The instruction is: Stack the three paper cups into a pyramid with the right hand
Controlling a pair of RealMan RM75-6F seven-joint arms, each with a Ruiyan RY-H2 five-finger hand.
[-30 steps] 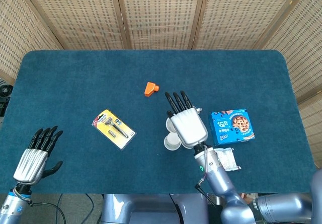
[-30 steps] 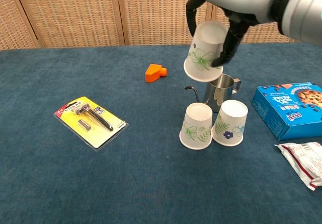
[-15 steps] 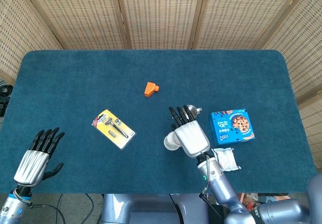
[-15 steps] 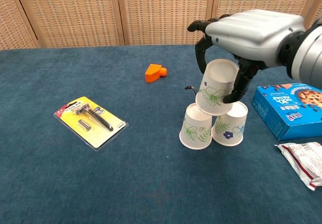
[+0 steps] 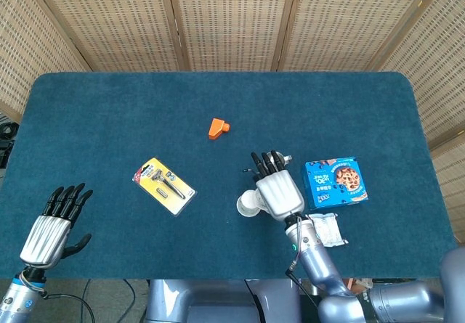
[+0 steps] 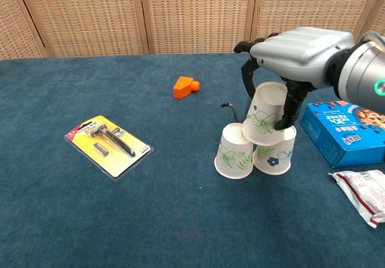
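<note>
Blue cloth table [image 6: 90, 220], wicker screens behind. Nearest, the left hand [image 5: 52, 225] idles at the near left edge, fingers apart, holding nothing. Two base cups [image 6: 255, 150] stand upside down, touching, right of centre. The right hand [image 6: 301, 48] has come down since a second ago: the top cup [image 6: 264, 114], gripped between thumb and fingers, has dropped from mid-air to the seam of the base pair, tilted. Judged: pyramid nearly built; level, then release. Beyond, orange block [image 6: 184, 87], untouched.
</note>
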